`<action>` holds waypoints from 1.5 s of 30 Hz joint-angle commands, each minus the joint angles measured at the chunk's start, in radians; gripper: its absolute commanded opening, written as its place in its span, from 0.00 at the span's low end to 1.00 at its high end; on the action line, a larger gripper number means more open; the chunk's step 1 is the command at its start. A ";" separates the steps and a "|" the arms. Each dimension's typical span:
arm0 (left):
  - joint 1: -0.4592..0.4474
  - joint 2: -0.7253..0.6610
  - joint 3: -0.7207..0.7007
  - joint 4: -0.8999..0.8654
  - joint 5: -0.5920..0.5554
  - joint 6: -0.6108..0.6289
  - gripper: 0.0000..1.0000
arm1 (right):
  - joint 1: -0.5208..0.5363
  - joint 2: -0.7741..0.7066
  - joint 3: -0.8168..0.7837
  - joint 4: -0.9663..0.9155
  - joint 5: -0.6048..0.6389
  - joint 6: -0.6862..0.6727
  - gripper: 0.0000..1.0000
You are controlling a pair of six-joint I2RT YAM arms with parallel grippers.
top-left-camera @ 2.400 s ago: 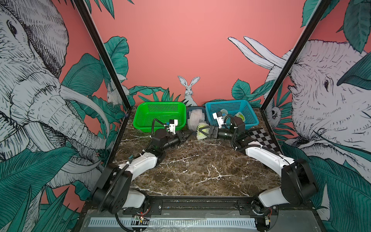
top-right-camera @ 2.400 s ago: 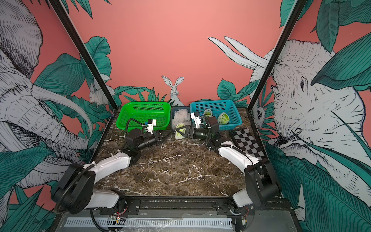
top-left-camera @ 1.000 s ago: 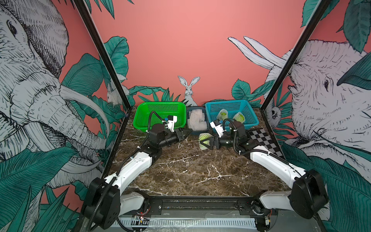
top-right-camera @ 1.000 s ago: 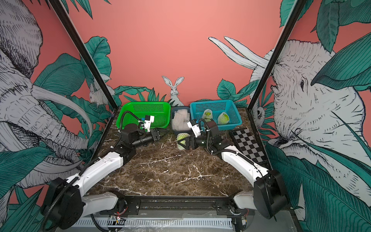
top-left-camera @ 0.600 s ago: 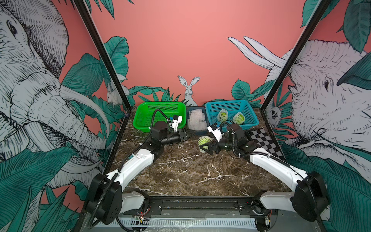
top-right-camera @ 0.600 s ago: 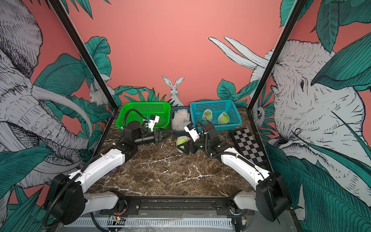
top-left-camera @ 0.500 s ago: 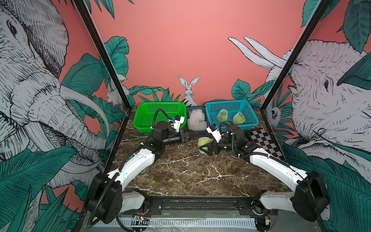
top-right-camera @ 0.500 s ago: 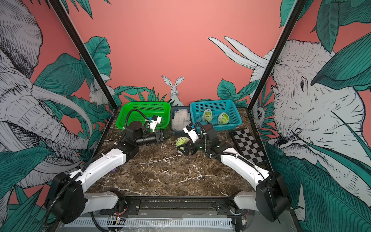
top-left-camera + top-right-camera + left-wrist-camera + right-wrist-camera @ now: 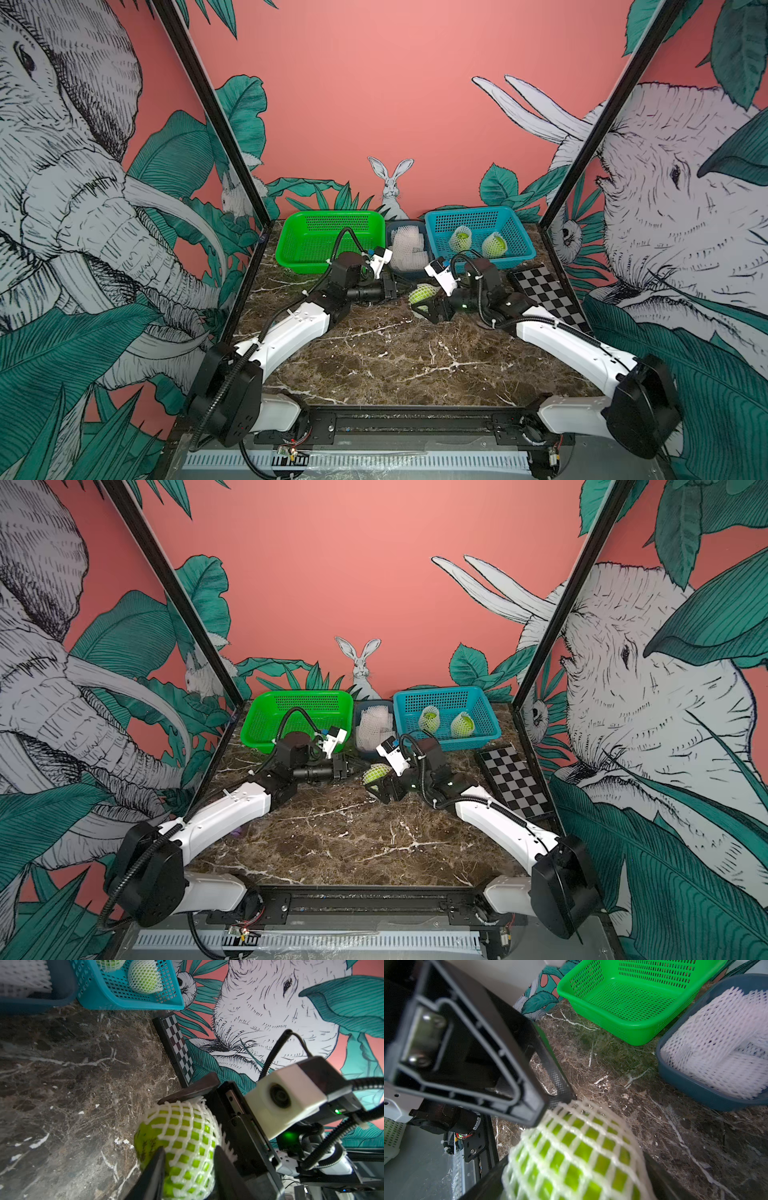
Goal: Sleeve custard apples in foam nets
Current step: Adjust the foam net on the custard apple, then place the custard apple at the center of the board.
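A green custard apple wrapped in a white foam net hangs just above the marble table, in front of the tub of nets. My right gripper is shut on it, one finger on each side. My left gripper reaches in from the left. Its fingers stand a little apart against the net on the fruit; one fingertip meets the net's rim. Whether they pinch the net is unclear. Two more netted custard apples lie in the blue basket.
A dark blue tub of spare foam nets stands between the green basket, which holds nothing, and the blue one. A checkerboard plate lies at the right edge. Painted walls close in both sides and the back.
The right gripper has carried the netted fruit down from near the tub toward the table. The left gripper has moved right up to the fruit, its fingers now against the net.
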 commanded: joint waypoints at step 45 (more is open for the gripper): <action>-0.010 0.393 -0.193 0.391 -0.034 -0.041 0.00 | 0.013 0.245 -0.208 0.340 0.143 0.073 0.86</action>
